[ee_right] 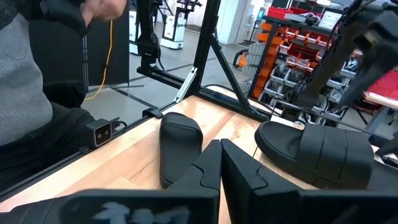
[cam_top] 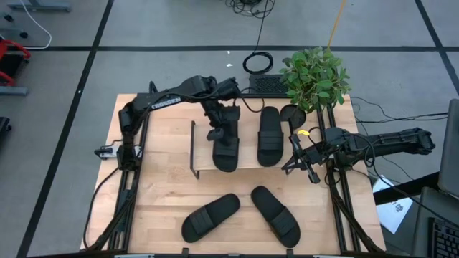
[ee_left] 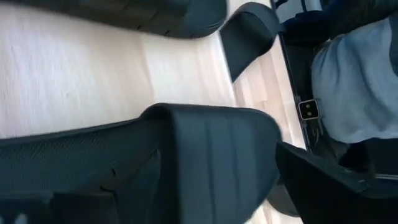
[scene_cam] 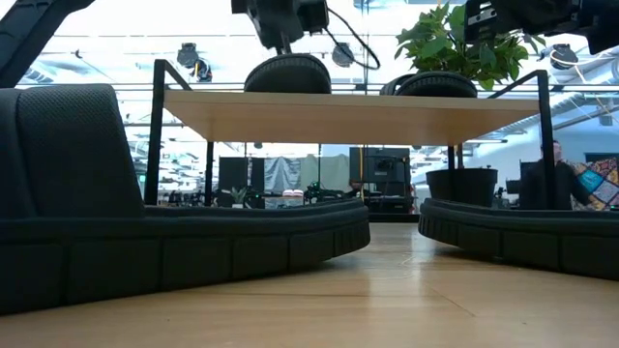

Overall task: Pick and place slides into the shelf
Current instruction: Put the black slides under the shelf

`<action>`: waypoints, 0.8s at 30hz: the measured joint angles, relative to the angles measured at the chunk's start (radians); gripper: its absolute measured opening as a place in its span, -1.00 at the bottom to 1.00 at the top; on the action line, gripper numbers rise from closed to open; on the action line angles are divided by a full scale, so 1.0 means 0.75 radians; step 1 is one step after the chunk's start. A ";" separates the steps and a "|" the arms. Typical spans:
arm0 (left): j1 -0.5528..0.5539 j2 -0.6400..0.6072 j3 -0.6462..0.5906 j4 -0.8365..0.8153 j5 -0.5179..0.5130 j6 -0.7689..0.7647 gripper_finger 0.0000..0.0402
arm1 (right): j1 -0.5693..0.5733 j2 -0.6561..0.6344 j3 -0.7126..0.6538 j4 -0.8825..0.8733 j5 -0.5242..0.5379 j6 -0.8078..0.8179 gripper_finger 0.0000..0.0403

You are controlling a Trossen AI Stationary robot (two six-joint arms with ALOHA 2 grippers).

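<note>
Black slides lie in two pairs. Two are on the shelf (cam_top: 247,168) top board: the left shelf slide (cam_top: 226,147) and the right shelf slide (cam_top: 270,136), side by side, their long axes running from the far edge of the table (cam_top: 158,193) toward the near edge. Which end is the toe I cannot tell from above. The other two are on the table in front of the shelf: the left table slide (cam_top: 210,216) and the right table slide (cam_top: 275,213). They make a V shape, far ends close together and near ends spread apart.

The left claw (cam_top: 216,133) is over the far end of the left shelf slide. In the left wrist view the strap fills the picture, and the fingers are apart. I judge this as the placing of the second slide, at the release.

The right claw (cam_top: 307,166) hangs near the right end of the shelf, fingers together, holding nothing.

Next, I think, one claw must go down to a table slide and turn to match its diagonal axis.
</note>
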 joint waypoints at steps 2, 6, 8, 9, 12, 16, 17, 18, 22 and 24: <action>-0.005 -0.044 0.000 0.001 -0.013 0.008 0.58 | 0.000 0.001 0.000 0.000 0.000 0.000 -1.00; -0.039 -0.175 0.001 -0.014 -0.096 -0.004 0.49 | 0.000 0.000 0.000 -0.008 0.000 -0.001 -1.00; -0.080 -0.243 0.001 -0.057 -0.182 0.030 0.35 | 0.000 0.001 0.000 -0.021 0.000 -0.003 -1.00; -0.113 -0.273 0.001 -0.079 -0.220 0.054 0.25 | 0.000 0.001 0.000 -0.023 0.000 -0.005 -1.00; -0.203 -0.360 0.001 -0.117 -0.263 0.114 -0.11 | 0.000 0.001 0.000 -0.022 0.000 -0.029 -1.00; -0.315 -0.474 -0.071 -0.033 -0.270 0.167 -0.64 | -0.001 0.000 0.000 -0.018 0.000 -0.035 -1.00; -0.341 -0.507 -0.118 0.041 -0.285 0.168 -0.77 | 0.000 0.000 0.000 -0.014 0.000 -0.035 -1.00; -0.365 -0.544 -0.173 0.128 -0.308 0.168 -0.88 | 0.000 0.001 0.000 -0.012 0.000 -0.035 -1.00; -0.450 -0.691 -0.464 0.520 -0.603 0.159 -0.93 | 0.000 0.001 0.000 0.000 0.000 -0.036 -1.00; -0.466 -0.773 -0.634 0.681 -0.698 0.161 -0.94 | 0.000 0.000 0.000 0.009 0.000 -0.036 -1.00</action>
